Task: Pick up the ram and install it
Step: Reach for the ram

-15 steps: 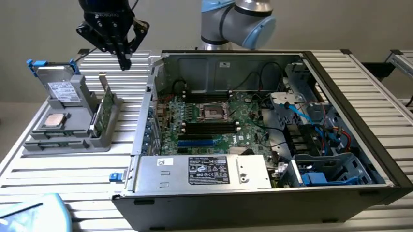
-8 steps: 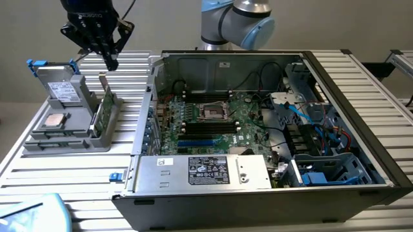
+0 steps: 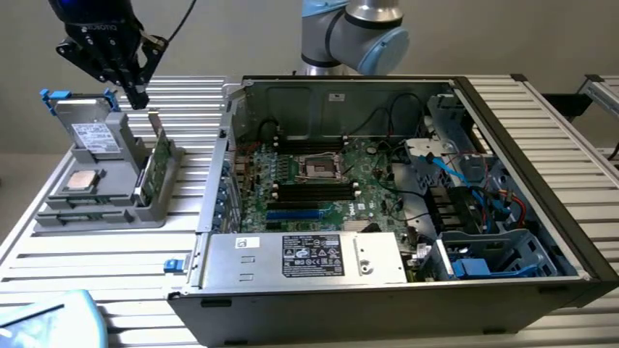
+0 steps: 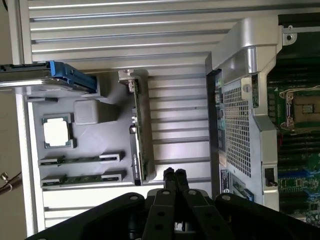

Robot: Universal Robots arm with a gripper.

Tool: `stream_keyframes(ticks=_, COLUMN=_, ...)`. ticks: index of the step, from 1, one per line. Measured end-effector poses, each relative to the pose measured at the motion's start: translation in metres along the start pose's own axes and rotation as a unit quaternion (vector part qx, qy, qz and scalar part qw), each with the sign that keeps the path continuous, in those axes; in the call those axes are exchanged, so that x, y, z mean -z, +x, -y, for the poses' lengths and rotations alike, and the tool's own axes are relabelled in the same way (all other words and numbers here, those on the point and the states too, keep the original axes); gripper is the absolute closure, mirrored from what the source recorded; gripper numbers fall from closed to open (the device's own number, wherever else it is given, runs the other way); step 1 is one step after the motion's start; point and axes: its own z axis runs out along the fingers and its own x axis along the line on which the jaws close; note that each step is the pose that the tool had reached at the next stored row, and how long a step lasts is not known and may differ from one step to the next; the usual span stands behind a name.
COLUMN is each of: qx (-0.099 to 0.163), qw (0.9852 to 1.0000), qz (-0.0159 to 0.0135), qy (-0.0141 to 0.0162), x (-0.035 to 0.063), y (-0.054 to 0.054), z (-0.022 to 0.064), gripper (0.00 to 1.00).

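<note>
- Plainly, the job is at its very start. The ram (image 4: 81, 159) stands on edge in its slot in the gray tray (image 3: 106, 217), a second stick (image 4: 82, 178) just beside it, and neither is lifted.
- Taking the exterior view as the dial, the tray sits at 9 o'clock of the open computer case (image 3: 290, 90). Both stand on the slatted table (image 3: 97, 268), and the two sticks stand at the tray's 6 o'clock end.
- The gripper (image 3: 141, 100) hangs over the tray's 1 o'clock corner, closed on nothing. In the wrist view its fingertips (image 4: 169, 176) meet with no gap.
- It is nearest the tall green card (image 3: 159, 156), which stands on edge along the tray's 3 o'clock side, and it is apart from the ram.
- The square processor (image 4: 56, 133) and the hard drive (image 3: 95, 136) fill the rest of the tray.
- Inside the case, the long black memory slots (image 3: 309, 145) at 12 and 6 o'clock of the processor socket (image 3: 320, 169) look unfilled. I judge that both the picking up and the installing are left to do.
</note>
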Motion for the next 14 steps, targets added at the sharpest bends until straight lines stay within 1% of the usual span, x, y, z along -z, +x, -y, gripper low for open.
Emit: stream_keyframes(ticks=14, qx=0.0, qw=1.0, qz=-0.0002, qy=0.0, x=-0.01, y=0.064, z=0.0062, gripper=0.89)
